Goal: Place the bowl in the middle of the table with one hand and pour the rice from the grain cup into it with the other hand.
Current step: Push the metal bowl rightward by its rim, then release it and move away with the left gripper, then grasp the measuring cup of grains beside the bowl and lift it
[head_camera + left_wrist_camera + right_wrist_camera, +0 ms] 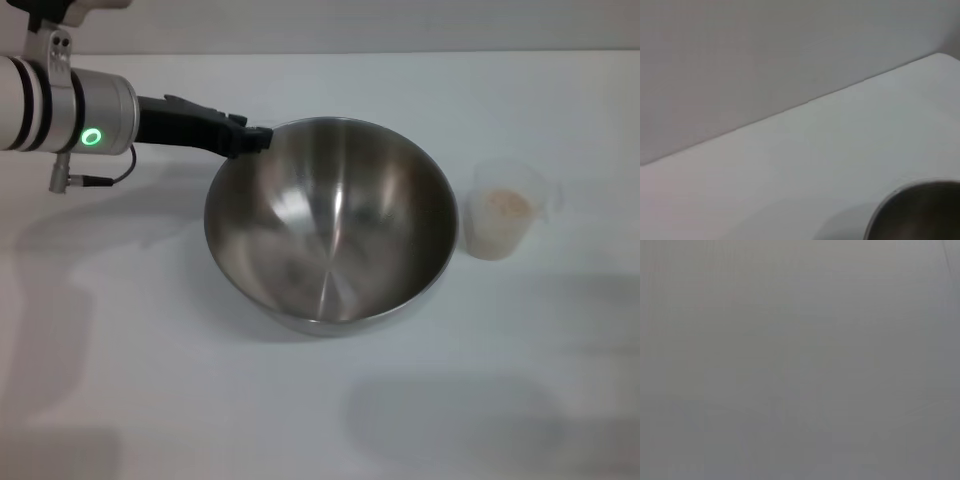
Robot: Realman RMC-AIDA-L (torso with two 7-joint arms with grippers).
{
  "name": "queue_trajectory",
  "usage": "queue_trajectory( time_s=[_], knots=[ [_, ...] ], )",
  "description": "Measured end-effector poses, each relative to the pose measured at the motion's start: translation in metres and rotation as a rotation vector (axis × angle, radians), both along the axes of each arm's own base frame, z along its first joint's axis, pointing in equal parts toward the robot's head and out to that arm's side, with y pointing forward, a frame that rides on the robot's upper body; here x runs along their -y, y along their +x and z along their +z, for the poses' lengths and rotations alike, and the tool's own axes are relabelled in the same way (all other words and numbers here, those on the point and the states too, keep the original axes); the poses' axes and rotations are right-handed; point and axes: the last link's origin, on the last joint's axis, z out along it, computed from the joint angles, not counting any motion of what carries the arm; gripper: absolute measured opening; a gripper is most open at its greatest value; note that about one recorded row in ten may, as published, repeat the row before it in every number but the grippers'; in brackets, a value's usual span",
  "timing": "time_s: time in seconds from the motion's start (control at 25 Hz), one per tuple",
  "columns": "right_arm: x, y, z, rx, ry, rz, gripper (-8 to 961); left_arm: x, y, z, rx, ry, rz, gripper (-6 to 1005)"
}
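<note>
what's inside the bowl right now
Nothing shows inside the bowl: only bare reflective steel. The rice is in the grain cup beside it. The left gripper is at the bowl's rim.

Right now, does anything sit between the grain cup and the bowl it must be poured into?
Nothing visible does. The grain cup stands on the table just right of the bowl, with only a narrow strip of bare table between them.

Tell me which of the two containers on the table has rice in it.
The grain cup, small and clear, right of the bowl, holds the rice. The steel bowl is empty; the left gripper is at its rim.
</note>
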Motion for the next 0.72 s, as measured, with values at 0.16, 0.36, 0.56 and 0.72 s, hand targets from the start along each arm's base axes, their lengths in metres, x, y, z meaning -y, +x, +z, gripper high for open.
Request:
queue_trajectory(
  time_s=[0.16,0.36,0.56,0.72],
  knots=[
    [0.001,0.000,-0.001,0.000,-0.004,0.000,841,0.001,0.008,0.012,0.017,0.046,-0.056,345],
    [0.003,0.000,-0.001,0.001,-0.003,0.000,842,0.015,0.023,0.055,-0.028,0.287,-0.235,627],
    [0.008,0.001,0.000,0.008,0.000,0.000,841,0.031,0.025,0.072,-0.085,0.447,-0.311,775],
    [0.013,0.002,-0.003,0.019,-0.019,-0.002,842,0.062,0.020,0.085,-0.174,0.757,-0.363,810]
  ],
)
